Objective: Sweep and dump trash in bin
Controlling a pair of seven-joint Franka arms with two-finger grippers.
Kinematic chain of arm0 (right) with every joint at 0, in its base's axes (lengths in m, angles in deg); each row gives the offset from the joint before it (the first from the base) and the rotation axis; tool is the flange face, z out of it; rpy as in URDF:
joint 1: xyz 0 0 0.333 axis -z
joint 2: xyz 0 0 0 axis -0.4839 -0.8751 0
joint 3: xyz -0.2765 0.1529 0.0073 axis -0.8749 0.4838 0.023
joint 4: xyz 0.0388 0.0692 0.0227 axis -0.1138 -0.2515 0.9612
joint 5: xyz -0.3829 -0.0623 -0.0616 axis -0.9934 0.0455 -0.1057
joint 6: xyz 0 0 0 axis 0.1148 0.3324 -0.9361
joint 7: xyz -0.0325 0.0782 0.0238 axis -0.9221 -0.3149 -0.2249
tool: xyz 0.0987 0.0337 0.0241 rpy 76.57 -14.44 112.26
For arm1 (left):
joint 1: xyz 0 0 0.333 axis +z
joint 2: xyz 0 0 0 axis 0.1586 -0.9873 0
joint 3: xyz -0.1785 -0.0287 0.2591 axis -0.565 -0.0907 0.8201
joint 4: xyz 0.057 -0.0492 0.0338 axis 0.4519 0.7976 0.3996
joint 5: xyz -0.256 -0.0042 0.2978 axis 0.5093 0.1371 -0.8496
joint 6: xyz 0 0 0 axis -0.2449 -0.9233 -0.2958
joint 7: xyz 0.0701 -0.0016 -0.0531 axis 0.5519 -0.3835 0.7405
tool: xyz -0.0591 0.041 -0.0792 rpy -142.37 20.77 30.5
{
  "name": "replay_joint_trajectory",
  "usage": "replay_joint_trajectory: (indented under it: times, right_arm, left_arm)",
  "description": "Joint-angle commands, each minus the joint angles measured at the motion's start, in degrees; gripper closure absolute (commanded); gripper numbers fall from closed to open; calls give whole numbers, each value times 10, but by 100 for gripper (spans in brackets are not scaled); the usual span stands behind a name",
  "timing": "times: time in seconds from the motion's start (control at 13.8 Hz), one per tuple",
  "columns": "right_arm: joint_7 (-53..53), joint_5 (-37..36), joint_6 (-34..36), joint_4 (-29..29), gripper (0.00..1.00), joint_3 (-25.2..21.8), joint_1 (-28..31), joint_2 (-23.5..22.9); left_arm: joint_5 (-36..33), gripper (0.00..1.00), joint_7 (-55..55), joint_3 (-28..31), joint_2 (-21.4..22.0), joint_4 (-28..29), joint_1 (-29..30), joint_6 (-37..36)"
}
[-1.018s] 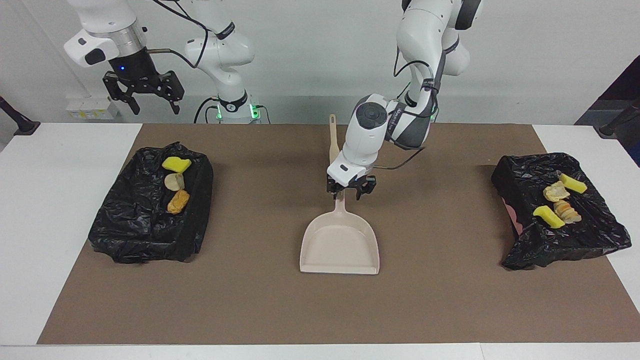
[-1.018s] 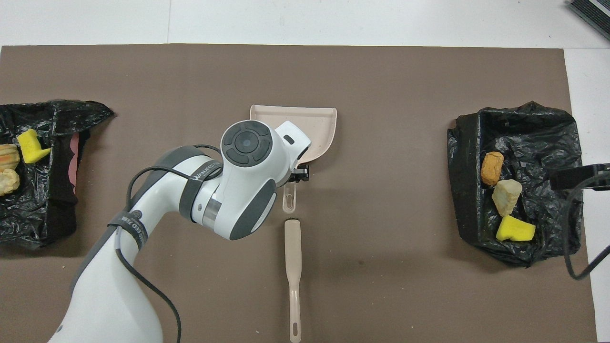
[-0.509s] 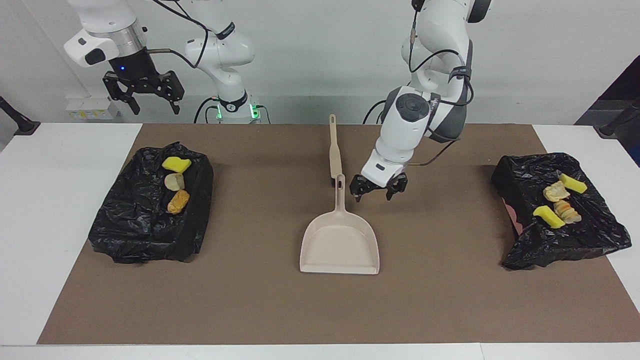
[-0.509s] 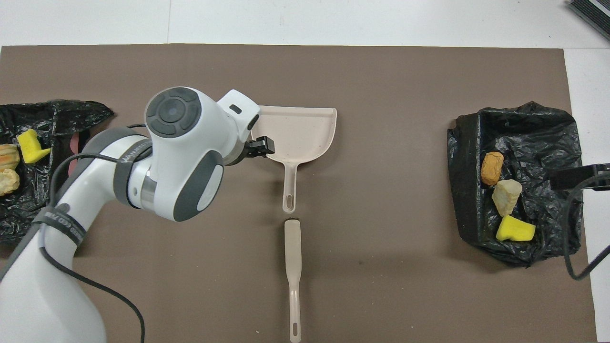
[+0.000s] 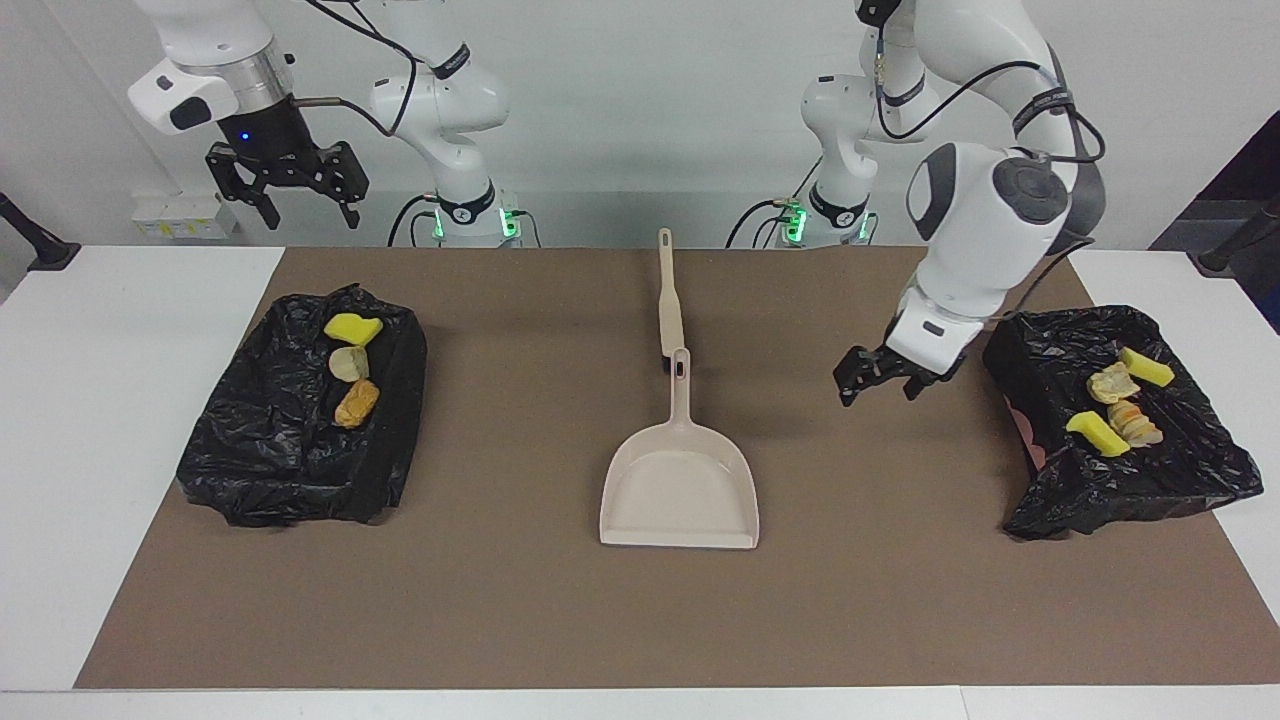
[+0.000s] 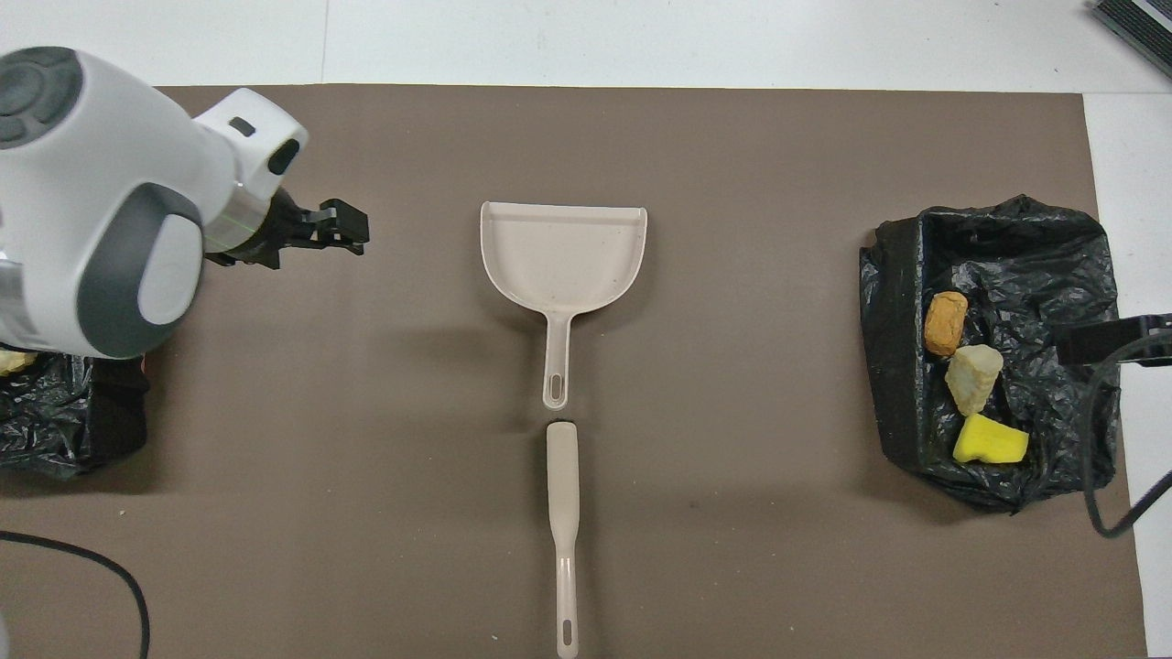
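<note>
Moved since earlier: left gripper (image 5: 880,377) has left the dustpan handle and swung out toward the left arm's end of the table; the dustpan itself has not shifted.
Left gripper: released, jaws apart and holding nothing, hanging in the air over bare mat just beside the bin at that end.
Right gripper (image 5: 290,190): open and empty, waiting high over the bin at the right arm's end.
Dustpan (image 5: 680,485): flat at the middle of the brown mat (image 5: 520,600), empty, handle pointing toward the robots.
Brush (image 5: 667,295): lies in line with the dustpan handle, nearer the robots' edge, its bristle end almost touching the handle tip.
Trash: three chunks (image 5: 350,368) in the black-lined bin (image 5: 290,450) at the right arm's end; four chunks (image 5: 1115,405) in the black-lined bin (image 5: 1120,440) at the left arm's end; none visible on the mat.
Stage: by my reading, sweeping and dumping are finished and the arm is pulling back.
Doing it well: keep the left gripper high while it retreats, so it passes clear of the bag's crumpled rim and does not drag plastic or tip chunks back out.
Risk: the loose liner stands close to the gripper's path.
</note>
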Motion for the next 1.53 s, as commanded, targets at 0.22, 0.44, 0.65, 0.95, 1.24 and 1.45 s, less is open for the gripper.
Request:
replay_joint_trajectory:
  times: [0.22, 0.44, 0.65, 0.95, 1.24, 1.45]
  right_arm:
    - [14, -1, -10, -8, 0, 5, 6, 5]
    - [14, -1, -10, -8, 0, 5, 6, 5]
    - [14, -1, -10, -8, 0, 5, 6, 5]
    - [14, -1, -10, -8, 0, 5, 6, 5]
    - [14, -1, -10, -8, 0, 5, 6, 5]
    - [14, -1, -10, -8, 0, 5, 6, 5]
  left_arm:
    - [-1, 0, -161, -3, 27, -28, 101, -75]
    - [-8, 0, -187, 3, 57, -19, 114, -88]
    - [-30, 0, -184, 2, 77, -14, 105, -111]
    - [-31, 0, -188, 1, 119, -6, 105, -154]
    - [-40, 0, -188, -3, 145, -6, 104, -191]
    - [-41, 0, -189, -4, 169, 31, 104, -182]
